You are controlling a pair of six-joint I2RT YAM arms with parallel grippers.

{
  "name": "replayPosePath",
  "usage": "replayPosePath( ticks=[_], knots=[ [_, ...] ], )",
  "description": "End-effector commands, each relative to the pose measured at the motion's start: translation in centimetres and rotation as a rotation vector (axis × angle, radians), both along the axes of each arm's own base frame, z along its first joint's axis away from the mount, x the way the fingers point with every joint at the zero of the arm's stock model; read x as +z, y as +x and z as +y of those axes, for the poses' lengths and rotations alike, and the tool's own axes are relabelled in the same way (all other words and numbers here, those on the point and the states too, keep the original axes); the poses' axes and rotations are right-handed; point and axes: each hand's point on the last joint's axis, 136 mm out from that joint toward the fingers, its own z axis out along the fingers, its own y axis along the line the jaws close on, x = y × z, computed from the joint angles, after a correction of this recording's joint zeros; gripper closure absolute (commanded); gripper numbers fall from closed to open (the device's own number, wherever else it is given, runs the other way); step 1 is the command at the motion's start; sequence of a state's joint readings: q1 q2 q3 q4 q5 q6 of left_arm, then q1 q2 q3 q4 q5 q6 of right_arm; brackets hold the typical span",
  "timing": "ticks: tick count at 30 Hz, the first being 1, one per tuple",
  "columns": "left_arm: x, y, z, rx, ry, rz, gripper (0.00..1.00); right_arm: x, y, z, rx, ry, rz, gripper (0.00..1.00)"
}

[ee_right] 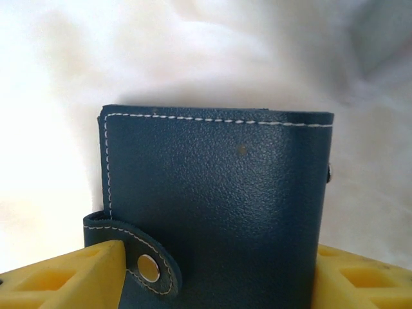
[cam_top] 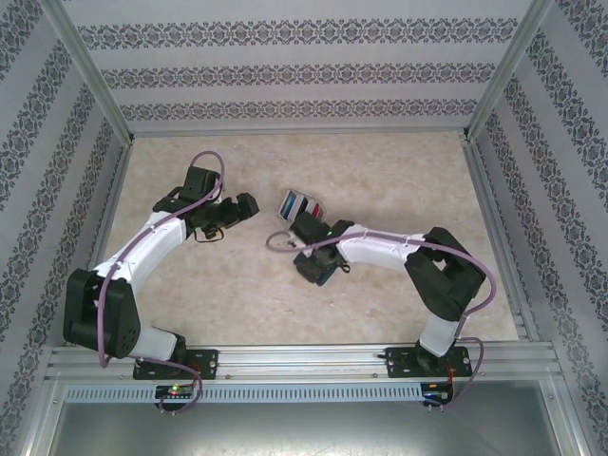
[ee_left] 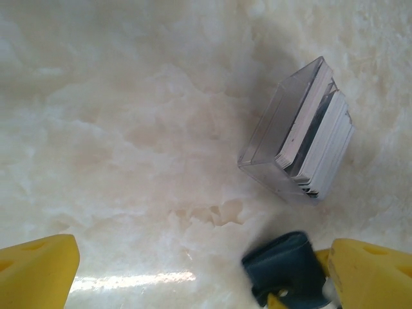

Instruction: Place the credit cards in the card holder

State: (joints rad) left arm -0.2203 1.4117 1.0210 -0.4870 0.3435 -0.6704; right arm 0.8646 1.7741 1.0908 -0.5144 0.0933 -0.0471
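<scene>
**Desk** (cam_top: 399,171): pale marbled top that carries everything below.

**Left end effector** (ee_left: 203,244): yellow fingers wide apart, holding nothing. In the overhead view it sits centre-left, aimed at the clear case.

**Right end effector** (ee_right: 219,252): one finger on each side of the card holder. I cannot tell whether they are pressing on it.

**Card holder** (ee_right: 219,206): navy, white-stitched, folded, and lying just below frame centre overhead. Its snap strap (ee_right: 149,267) appears fastened, so nothing can be put in yet.
- Risk: soft leather squeezed by its edges may buckle or slip out.
- Risk: the strap lies against one finger and could be pinned shut.

**Clear case** (ee_left: 277,129): just above the card holder, and it walls in the cards.
- Risk: it looks light, so it may slide or tip when a card is pulled.

**Credit cards** (ee_left: 322,148): packed on edge inside the case.
- Risk: the tight stack may let several cards come out together.
- Obstruction: the right arm crowds the approach to the case.
</scene>
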Motion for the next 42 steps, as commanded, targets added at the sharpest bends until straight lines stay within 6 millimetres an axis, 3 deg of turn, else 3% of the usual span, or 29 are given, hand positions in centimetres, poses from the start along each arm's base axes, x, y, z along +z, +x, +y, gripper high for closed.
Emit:
replayPosePath(
  ticks=[1, 3, 5, 9, 13, 17, 20, 22, 25, 29, 32, 36, 42],
  knots=[
    [-1.7, -3.3, 0.1, 0.0, -0.045, 0.117, 0.0, -1.0, -2.5, 0.3, 0.314, -0.138, -0.035, 0.3],
    [-2.6, -4.9, -0.1, -0.027, -0.052, 0.176, 0.0, -1.0, -2.7, 0.8, 0.447, -0.192, -0.092, 0.27],
    [-3.5, -6.0, -0.2, -0.046, -0.059, 0.213, 0.0, -0.5, -1.4, 1.0, 0.512, -0.253, -0.214, 0.24],
    [-4.8, -7.2, -1.8, -0.083, -0.156, 0.251, 0.0, 2.5, 1.6, 0.4, 0.458, -0.317, -0.393, 0.17],
    [-5.1, -7.6, -4.0, -0.147, -0.178, 0.234, 0.0, 4.2, 0.8, -1.6, 0.384, -0.271, -0.373, 0.12],
    [-5.0, -8.1, -5.2, -0.202, -0.169, 0.252, 0.01, 7.1, 0.8, -3.3, 0.114, -0.159, -0.303, 0.13],
    [-5.2, -8.2, -5.1, -0.218, -0.136, 0.235, 0.04, 8.3, -0.3, -1.7, -0.131, 0.099, -0.204, 0.15],
    [-5.4, -8.1, -5.0, -0.217, -0.122, 0.239, 0.05, 7.9, -1.2, -0.3, -0.329, 0.297, -0.054, 0.2],
    [-5.8, -8.1, -5.4, -0.232, -0.132, 0.253, 0.06, 6.4, -2.6, 0.8, -0.497, 0.392, 0.072, 0.28],
    [-6.2, -7.6, -5.0, -0.226, -0.095, 0.26, 0.06, 4.3, -4.9, 3.4, -0.42, 0.315, 0.102, 0.35],
    [-6.7, -7.2, -4.7, -0.22, -0.062, 0.268, 0.05, 2.6, -5.8, 3.5, -0.398, 0.184, 0.052, 0.35],
    [-7.0, -6.6, -4.5, -0.21, -0.045, 0.274, 0.04, 0.2, -5.5, 0.8, -0.45, 0.061, 0.005, 0.37],
    [-7.1, -5.8, -5.9, -0.23, -0.104, 0.244, 0.04, 1.3, -3.0, -6.9, -0.625, -0.066, -0.177, 0.36]
  ],
)
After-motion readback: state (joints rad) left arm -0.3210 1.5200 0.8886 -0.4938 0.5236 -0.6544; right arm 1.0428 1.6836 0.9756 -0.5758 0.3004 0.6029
